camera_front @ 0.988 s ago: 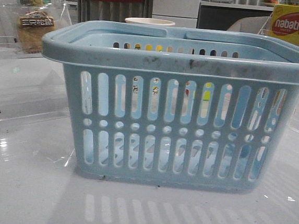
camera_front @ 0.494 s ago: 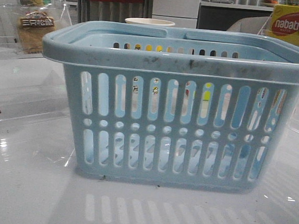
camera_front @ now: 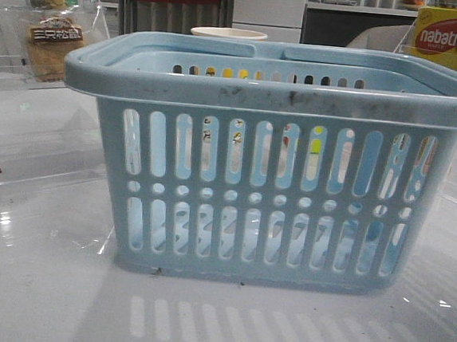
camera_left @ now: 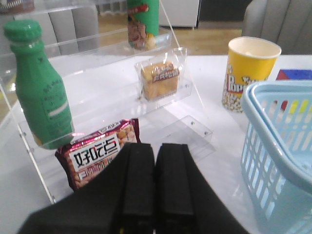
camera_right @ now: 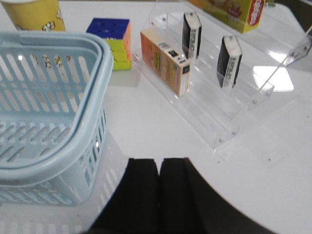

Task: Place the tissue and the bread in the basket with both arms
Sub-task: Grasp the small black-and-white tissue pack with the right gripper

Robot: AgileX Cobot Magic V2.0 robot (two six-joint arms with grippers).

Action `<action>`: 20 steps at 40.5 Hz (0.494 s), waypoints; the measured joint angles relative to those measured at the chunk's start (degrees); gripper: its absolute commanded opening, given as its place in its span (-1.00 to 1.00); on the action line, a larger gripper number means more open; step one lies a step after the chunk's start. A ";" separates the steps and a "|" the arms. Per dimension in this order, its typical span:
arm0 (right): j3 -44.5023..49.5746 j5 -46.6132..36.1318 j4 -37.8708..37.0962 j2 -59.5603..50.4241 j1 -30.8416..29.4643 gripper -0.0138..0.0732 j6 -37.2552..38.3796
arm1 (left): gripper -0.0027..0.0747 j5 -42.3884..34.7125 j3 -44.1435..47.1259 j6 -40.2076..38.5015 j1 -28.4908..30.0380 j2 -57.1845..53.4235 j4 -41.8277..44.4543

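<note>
The light-blue basket [camera_front: 269, 166] stands in the middle of the table and fills the front view; it also shows in the left wrist view [camera_left: 282, 146] and the right wrist view [camera_right: 48, 97]. The bread [camera_left: 159, 80], in a clear packet with a dark label, sits on a clear acrylic shelf to the basket's left [camera_front: 54, 44]. A small orange-and-white pack [camera_right: 165, 66], seemingly the tissue, stands on a clear stepped rack to the basket's right. My left gripper [camera_left: 155, 146] is shut and empty, short of the bread. My right gripper [camera_right: 160, 161] is shut and empty, short of the rack. Neither gripper shows in the front view.
A green bottle [camera_left: 41, 92] and a dark brown packet [camera_left: 97, 151] share the left shelf. A yellow popcorn cup [camera_left: 246, 73] stands behind the basket. A colour cube [camera_right: 114, 41], two dark packs [camera_right: 229, 61] and a yellow-red nabati box [camera_front: 456, 39] are on the right.
</note>
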 measured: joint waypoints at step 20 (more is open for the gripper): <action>0.00 3.82 -0.62 10.98 0.00 0.57 0.00 | 0.46 2.49 0.80 0.00 0.00 6.99 -0.13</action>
